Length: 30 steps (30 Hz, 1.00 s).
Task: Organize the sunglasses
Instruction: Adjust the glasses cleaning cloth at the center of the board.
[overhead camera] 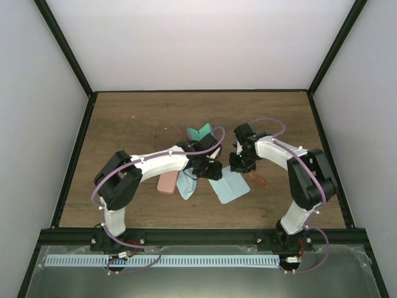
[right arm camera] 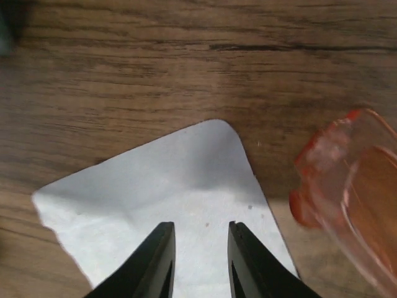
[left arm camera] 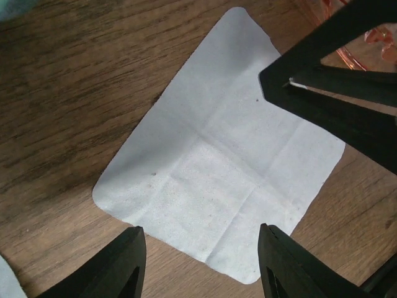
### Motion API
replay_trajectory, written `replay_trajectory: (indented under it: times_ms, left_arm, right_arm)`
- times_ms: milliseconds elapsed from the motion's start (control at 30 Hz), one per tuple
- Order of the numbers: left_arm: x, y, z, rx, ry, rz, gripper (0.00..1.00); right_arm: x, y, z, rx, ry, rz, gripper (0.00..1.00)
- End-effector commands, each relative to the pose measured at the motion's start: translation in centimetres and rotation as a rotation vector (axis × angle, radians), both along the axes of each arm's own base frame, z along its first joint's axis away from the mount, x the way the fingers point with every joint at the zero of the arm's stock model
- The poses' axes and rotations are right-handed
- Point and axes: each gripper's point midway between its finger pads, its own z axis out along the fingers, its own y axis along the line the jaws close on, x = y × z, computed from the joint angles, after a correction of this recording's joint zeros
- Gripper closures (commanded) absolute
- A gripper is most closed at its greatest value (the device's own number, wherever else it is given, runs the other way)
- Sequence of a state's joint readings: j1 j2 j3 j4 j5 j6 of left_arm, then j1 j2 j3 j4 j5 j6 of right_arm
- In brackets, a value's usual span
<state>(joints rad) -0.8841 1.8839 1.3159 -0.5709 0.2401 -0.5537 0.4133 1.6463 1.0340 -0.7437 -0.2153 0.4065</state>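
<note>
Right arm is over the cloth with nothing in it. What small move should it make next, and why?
Probably lower the right gripper slightly and close it on the cloth. In its wrist view the jaws stand slightly apart and empty over the light blue cloth, while the sunglasses lie beside the cloth's edge, off to the right of that view and outside the gap.

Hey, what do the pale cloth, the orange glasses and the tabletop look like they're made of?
Cloth: soft matte fabric, probably microfibre; it lies flat and shows fold creases.
Glasses: likely glossy, translucent orange-red plastic; the wood shows through it.
Tabletop: wood or wood-look laminate with a matte finish and dark grain lines.
</note>
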Motion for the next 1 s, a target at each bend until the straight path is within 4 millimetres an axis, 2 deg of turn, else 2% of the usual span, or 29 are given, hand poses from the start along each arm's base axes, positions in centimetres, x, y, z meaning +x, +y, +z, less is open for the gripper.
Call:
replay_trajectory:
  times_ms: [0, 200, 300, 500, 633, 867, 967]
  left_arm:
    - [0.1, 0.5, -2.0, 0.047, 0.026, 0.035, 0.53]
    - [-0.2, 1.6, -5.6, 0.123, 0.062, 0.029, 0.76]
    - [-0.6, 1.9, -7.2, 0.150, 0.084, 0.009, 0.86]
    - [-0.3, 2.9, -9.4, 0.205, 0.107, 0.025, 0.88]
    - [0.9, 4.4, -9.4, 0.240, 0.094, 0.040, 0.88]
    - [2.5, 7.7, -10.1, 0.301, 0.090, 0.049, 0.87]
    - [3.4, 8.5, -10.4, 0.304, 0.091, 0.064, 0.86]
  right_arm:
    - [2.4, 0.9, 0.1, 0.033, -0.034, 0.025, 0.78]
    - [2.9, 2.6, 0.5, 0.119, -0.030, 0.043, 0.97]
    - [2.6, 2.5, 0.0, 0.116, -0.019, 0.049, 0.99]
    - [1.0, 1.9, -2.5, 0.099, 0.030, 0.044, 0.99]
    - [0.5, 1.6, -3.3, 0.101, 0.049, 0.017, 0.99]
    - [0.1, 1.2, -3.4, 0.090, 0.065, -0.008, 0.99]
    - [-0.2, 1.3, -2.9, 0.102, 0.072, -0.015, 0.99]
